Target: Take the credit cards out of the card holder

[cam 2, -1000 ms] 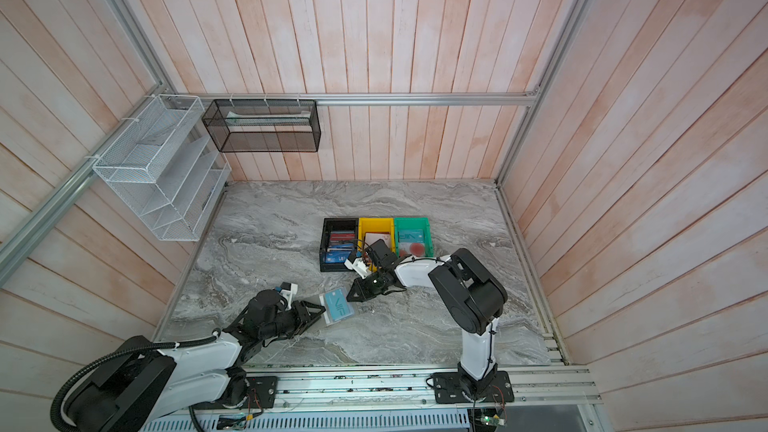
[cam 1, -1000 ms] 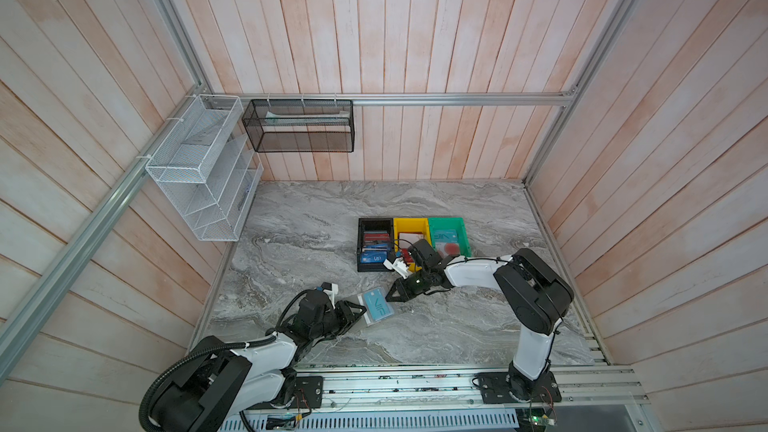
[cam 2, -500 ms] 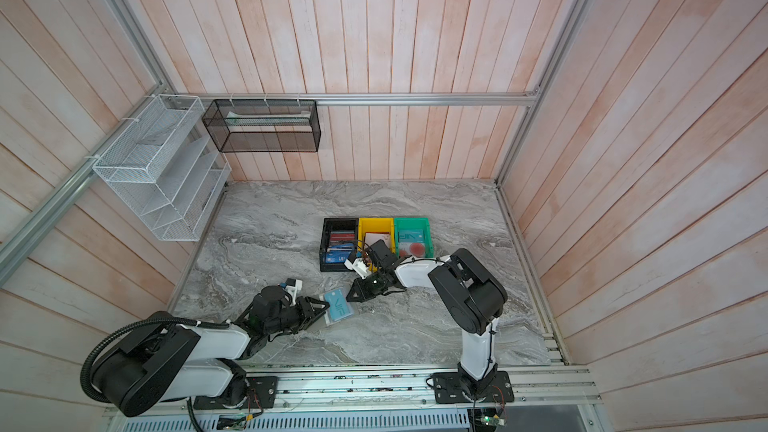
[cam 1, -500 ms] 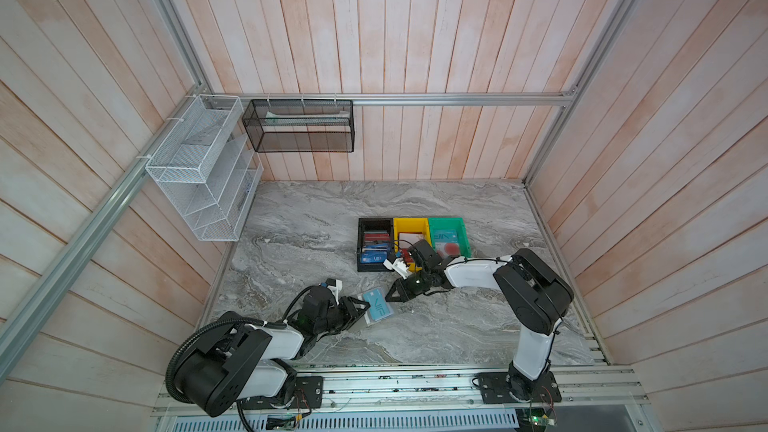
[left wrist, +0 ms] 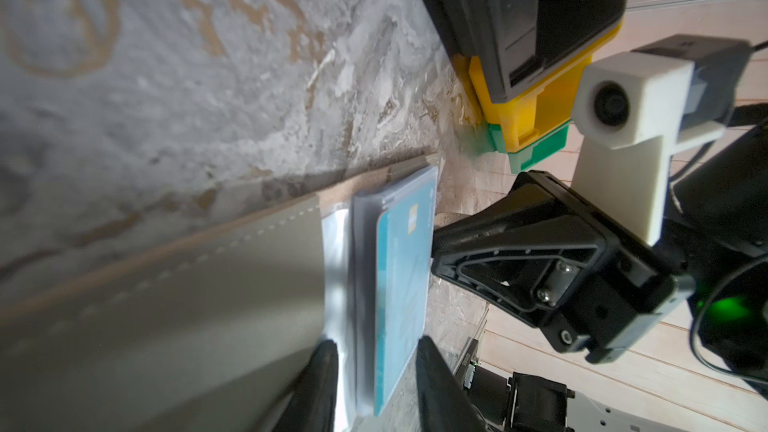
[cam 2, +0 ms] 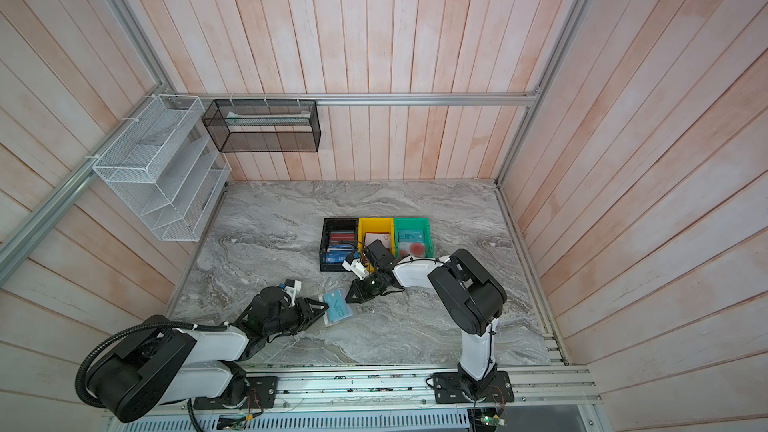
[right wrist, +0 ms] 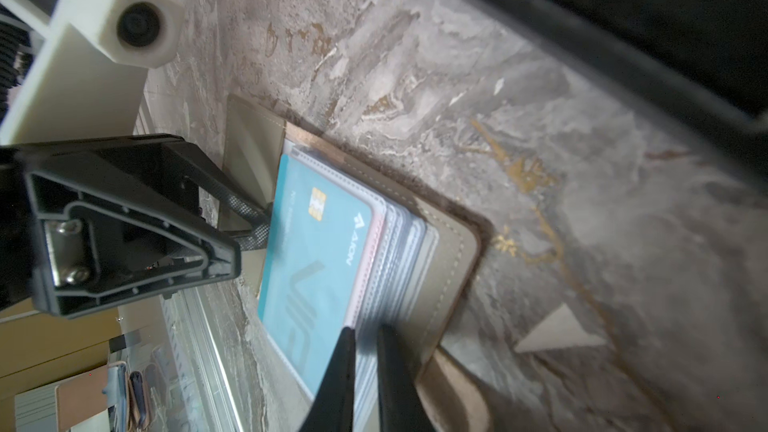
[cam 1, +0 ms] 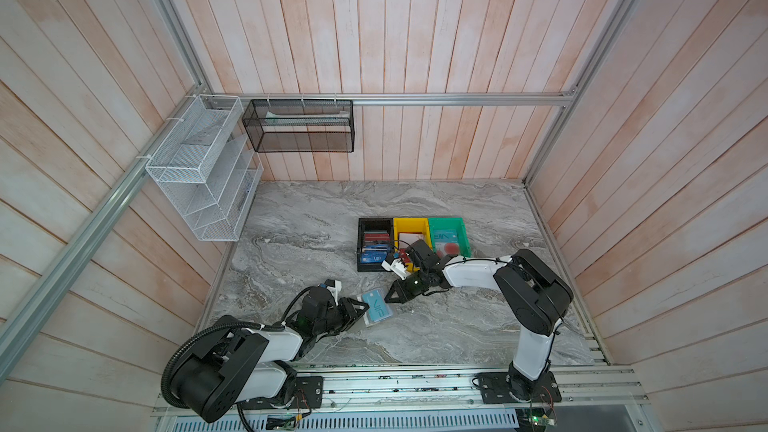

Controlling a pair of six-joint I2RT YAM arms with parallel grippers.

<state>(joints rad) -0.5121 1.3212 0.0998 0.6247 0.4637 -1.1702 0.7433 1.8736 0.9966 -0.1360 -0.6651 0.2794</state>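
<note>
In both top views the teal card (cam 1: 376,310) lay face up on the counter (cam 1: 449,326) between my two arms. Its long axis ran across the line joining the left claw (cam 1: 360,309) and the right claw (cam 1: 388,297), so each claw came at it from a long side.

In the left wrist view the card holder (left wrist: 166,305) lay open and flat. The left claw stood astride the pocket leaves (left wrist: 361,268) that carried the card, close against them. Whether it truly pinched them I could not tell.

In the right wrist view the right claw (right wrist: 368,371) was all but closed, nipping the pale leaves just beside the card, not the card itself. I judged the left claw better placed to draw the card while the right braced the holder. Which side the pocket opened on I could not see.
</note>
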